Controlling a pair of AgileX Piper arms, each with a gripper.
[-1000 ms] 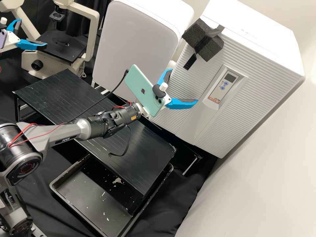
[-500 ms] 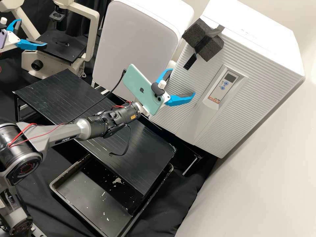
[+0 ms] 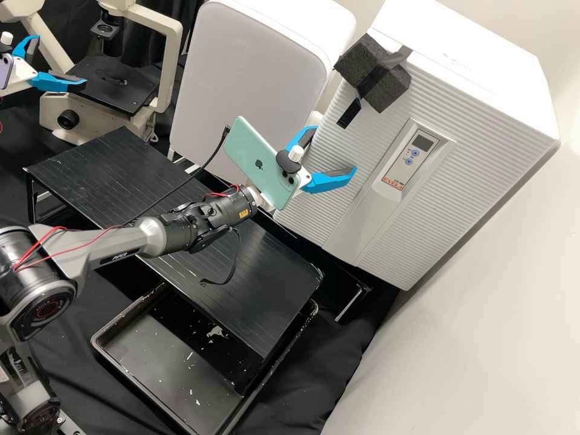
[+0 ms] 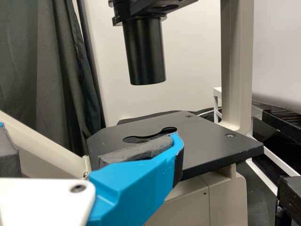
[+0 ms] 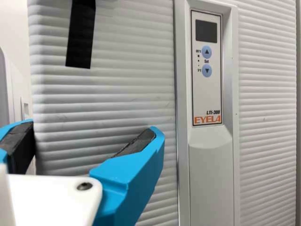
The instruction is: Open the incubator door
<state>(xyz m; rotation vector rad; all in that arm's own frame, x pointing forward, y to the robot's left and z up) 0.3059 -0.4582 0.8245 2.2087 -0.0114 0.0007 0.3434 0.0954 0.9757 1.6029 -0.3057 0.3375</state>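
Note:
The white ribbed incubator (image 3: 386,151) has its door shut; a black foam block (image 3: 386,84) is fixed at the door's upper left, a black strip (image 3: 349,113) below it. In front of the door's left part, apart from the foam, my right gripper (image 3: 335,149) stands open with nothing between its fingers. The right wrist view shows my right gripper (image 5: 94,129) facing the ribbed door (image 5: 117,94), below the black strip (image 5: 81,37) and beside the control panel (image 5: 207,70). My left gripper (image 3: 57,60) is open by the microscope; its wrist view shows that gripper (image 4: 91,136) before the stage.
A microscope (image 3: 112,84) stands at the back left, its stage (image 4: 211,146) close to the left gripper. A white padded cabinet (image 3: 254,72) is left of the incubator. A black ribbed platform (image 3: 121,169) lies under the right arm, over a black tray (image 3: 163,350).
My right gripper has shifted slightly up and left in the high view, its lower finger tilting upward and the gap between the fingers looking narrower. The left gripper has kept still.

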